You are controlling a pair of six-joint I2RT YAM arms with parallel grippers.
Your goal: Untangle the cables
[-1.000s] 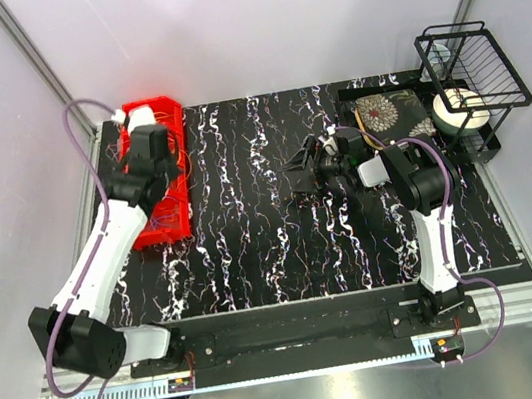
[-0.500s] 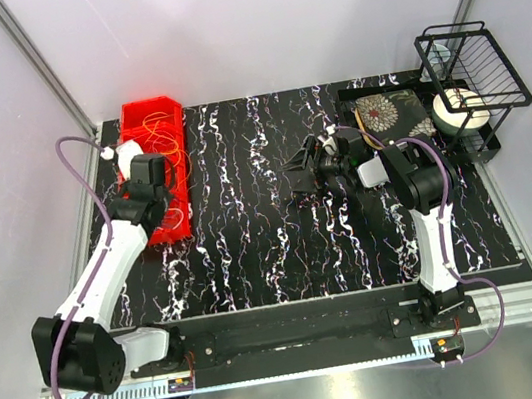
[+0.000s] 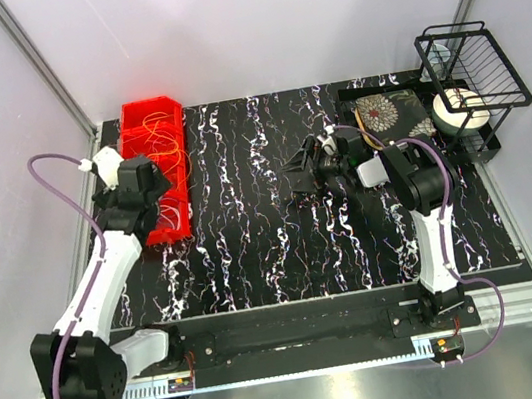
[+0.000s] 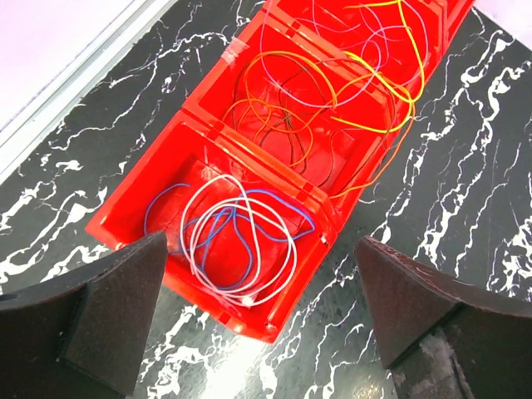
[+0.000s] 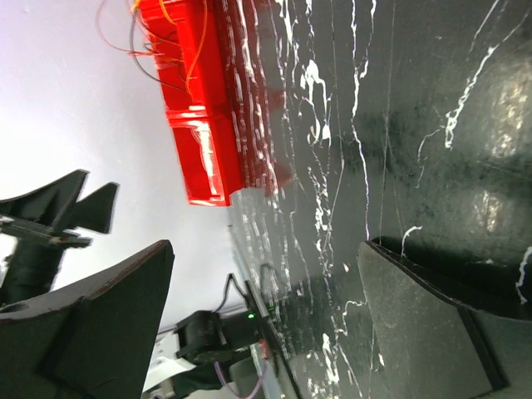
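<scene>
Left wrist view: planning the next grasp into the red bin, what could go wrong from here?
The white and blue cables interlace, so the open left gripper may pinch several at once. The orange and yellow cables cross a divider of the red bin; lifting one could drag the rest.

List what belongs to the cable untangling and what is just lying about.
Job: thin orange and yellow wire loops; white and blue wire loops; red plastic compartment bin holding them; open left end effector over it.
Lying about: black wire basket; dark floral-patterned mat; white round roll.
</scene>
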